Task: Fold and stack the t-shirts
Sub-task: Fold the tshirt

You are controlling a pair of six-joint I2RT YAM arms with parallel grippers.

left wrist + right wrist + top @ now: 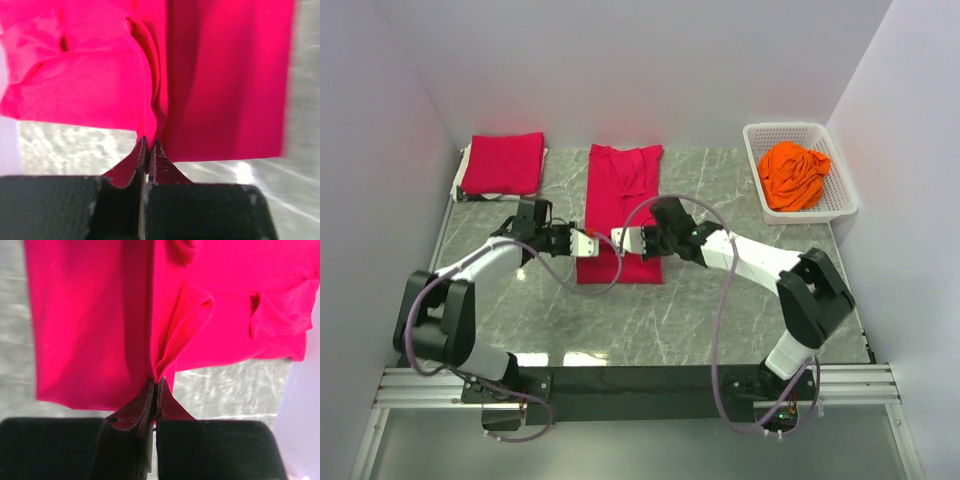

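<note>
A crimson t-shirt [620, 195] lies folded into a long strip in the middle of the table, collar end at the back. My left gripper [586, 243] is shut on its left edge near the front; in the left wrist view the cloth [210, 80] is pinched between the jaws [148, 145]. My right gripper [622, 240] is shut on the right part of the same strip; in the right wrist view the cloth [90, 320] bunches at the jaws [156, 382]. A folded crimson t-shirt [503, 163] lies at the back left. An orange t-shirt [794, 174] is crumpled in the basket.
A white lattice basket [845, 190] stands at the back right against the wall. White walls close in the table on the left, back and right. Grey marbled tabletop [720, 300] shows around the shirt and in front of the arms.
</note>
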